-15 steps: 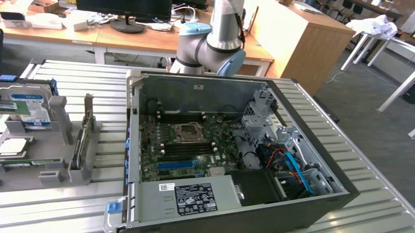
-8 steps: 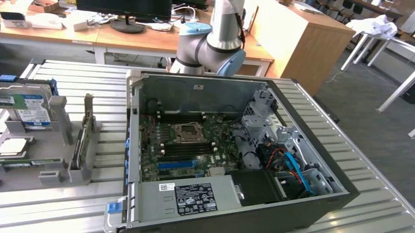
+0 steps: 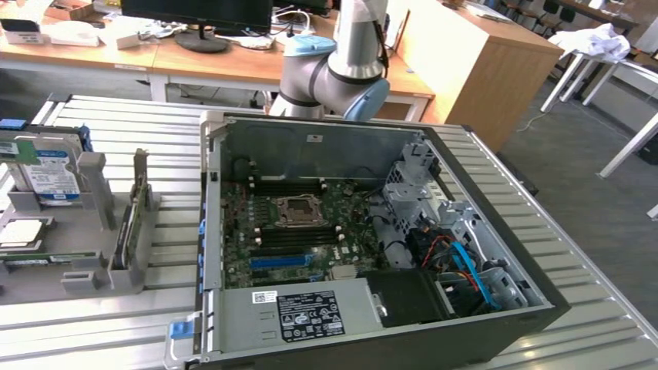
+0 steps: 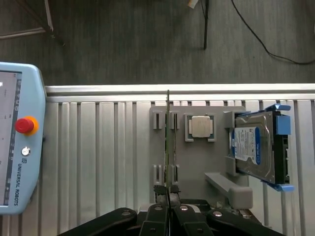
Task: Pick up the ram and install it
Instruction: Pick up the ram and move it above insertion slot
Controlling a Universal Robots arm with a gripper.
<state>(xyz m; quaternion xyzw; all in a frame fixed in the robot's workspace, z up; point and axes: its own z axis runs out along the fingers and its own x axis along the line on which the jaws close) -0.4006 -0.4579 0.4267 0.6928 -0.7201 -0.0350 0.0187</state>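
Observation:
The ram (image 4: 168,137) is held on edge in my gripper above the grey fixture (image 4: 197,162), and the wrist view sees it edge-on as a thin line. In the exterior view another ram (image 3: 31,260) shows as a green strip with a white label at the left edge. My gripper (image 4: 168,191) hangs well above the fixture, in line with one end of the ram. Its fingers (image 4: 158,192) are closed on the ram and hold it. The open computer case (image 3: 463,231) lies at the centre with its motherboard (image 3: 293,235) exposed.
On the fixture a CPU chip (image 4: 199,127) and a hard drive (image 4: 256,147) with a blue-white label sit beside the other ram. A dark board (image 3: 129,227) stands in another grey holder. A teach pendant (image 4: 17,147) lies on the ribbed metal table (image 4: 98,147). The arm's base (image 3: 329,73) rises behind the case.

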